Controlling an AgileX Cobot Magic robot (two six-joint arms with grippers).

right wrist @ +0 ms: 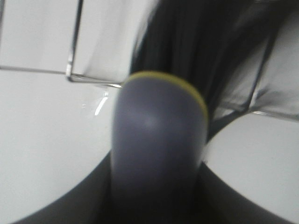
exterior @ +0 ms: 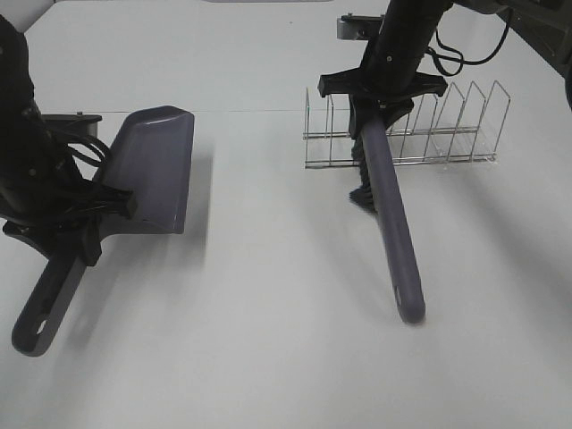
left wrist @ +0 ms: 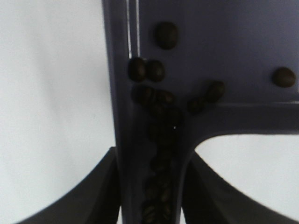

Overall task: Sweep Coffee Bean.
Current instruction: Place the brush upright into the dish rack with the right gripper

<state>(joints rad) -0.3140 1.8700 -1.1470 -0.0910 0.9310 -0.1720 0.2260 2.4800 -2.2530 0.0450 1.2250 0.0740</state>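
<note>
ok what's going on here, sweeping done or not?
The left pincer is shut on the handle of the grey-purple dustpan. The coffee beans lie inside the pan, most of them bunched in the channel by the handle. The right pincer grips the brush, whose bristles sit by the wire rack. No loose beans show on the white table, so the sweep looks about finished.

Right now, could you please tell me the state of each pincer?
Left pincer: closed on the dustpan handle.
Right pincer: closed on the brush.
</note>
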